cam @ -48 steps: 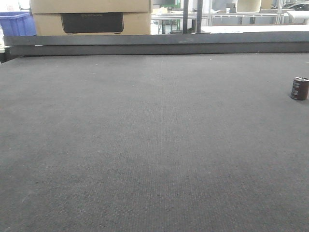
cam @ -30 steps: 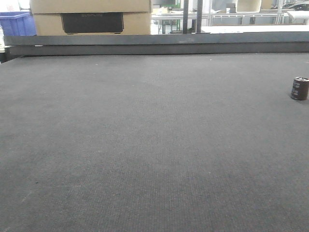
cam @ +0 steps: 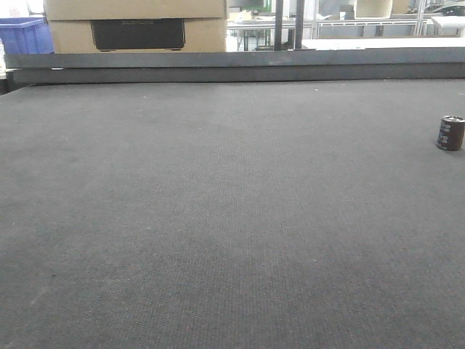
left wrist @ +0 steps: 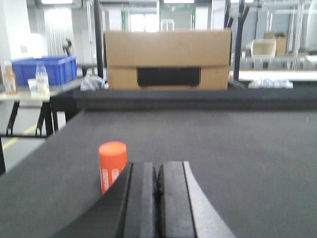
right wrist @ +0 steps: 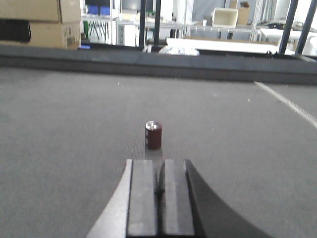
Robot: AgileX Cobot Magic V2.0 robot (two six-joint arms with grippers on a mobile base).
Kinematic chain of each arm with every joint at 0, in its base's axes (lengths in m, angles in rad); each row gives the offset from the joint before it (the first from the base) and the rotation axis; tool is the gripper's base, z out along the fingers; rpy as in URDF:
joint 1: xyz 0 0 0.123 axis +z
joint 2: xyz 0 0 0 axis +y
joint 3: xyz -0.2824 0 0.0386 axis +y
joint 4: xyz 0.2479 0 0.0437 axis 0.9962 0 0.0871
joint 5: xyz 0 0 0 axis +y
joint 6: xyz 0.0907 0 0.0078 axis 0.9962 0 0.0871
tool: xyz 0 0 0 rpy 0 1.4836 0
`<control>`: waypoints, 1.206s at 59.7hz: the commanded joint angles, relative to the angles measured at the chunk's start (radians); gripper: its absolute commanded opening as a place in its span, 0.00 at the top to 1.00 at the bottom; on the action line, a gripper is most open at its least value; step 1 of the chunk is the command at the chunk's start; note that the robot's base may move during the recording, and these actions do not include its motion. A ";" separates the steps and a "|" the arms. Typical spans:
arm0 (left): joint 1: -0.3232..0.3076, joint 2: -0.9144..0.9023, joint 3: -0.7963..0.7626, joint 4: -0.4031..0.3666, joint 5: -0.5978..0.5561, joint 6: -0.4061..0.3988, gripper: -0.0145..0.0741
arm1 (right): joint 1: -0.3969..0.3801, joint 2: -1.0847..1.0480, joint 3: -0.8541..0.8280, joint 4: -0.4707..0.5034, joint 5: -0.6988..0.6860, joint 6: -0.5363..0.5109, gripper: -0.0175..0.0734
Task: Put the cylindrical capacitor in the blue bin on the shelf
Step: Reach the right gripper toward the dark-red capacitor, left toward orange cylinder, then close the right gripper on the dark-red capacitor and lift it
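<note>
The cylindrical capacitor (cam: 451,133) stands upright on the dark mat near the right edge of the front view; it is a stubby dark cylinder with a silvery top. In the right wrist view the capacitor (right wrist: 153,135) stands a short way ahead of my right gripper (right wrist: 159,166), in line with it. That gripper is shut with nothing between its jaws. My left gripper (left wrist: 157,167) is also shut and empty, low over the mat. A blue bin (left wrist: 45,69) rests on a side table at the far left. The shelf is in view beyond the mat.
An orange cylinder (left wrist: 112,164) stands just left of my left gripper's fingers. A large cardboard box (left wrist: 168,59) sits beyond the mat's raised far edge (cam: 232,67). A white line (right wrist: 287,104) crosses the mat at the right.
</note>
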 commanded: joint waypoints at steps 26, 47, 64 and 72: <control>0.004 0.059 -0.354 0.027 0.227 -0.006 0.92 | -0.007 0.005 -0.353 0.019 0.064 -0.001 0.97; 0.004 0.362 -0.651 0.025 0.401 -0.006 0.33 | -0.007 0.363 -0.690 0.019 0.203 -0.001 0.32; 0.004 0.468 -0.661 -0.075 0.396 -0.006 0.16 | -0.007 0.656 -0.692 0.019 0.118 -0.001 0.25; 0.004 0.468 -0.661 -0.075 0.394 -0.006 0.16 | -0.007 0.818 -0.629 0.010 0.025 -0.001 0.22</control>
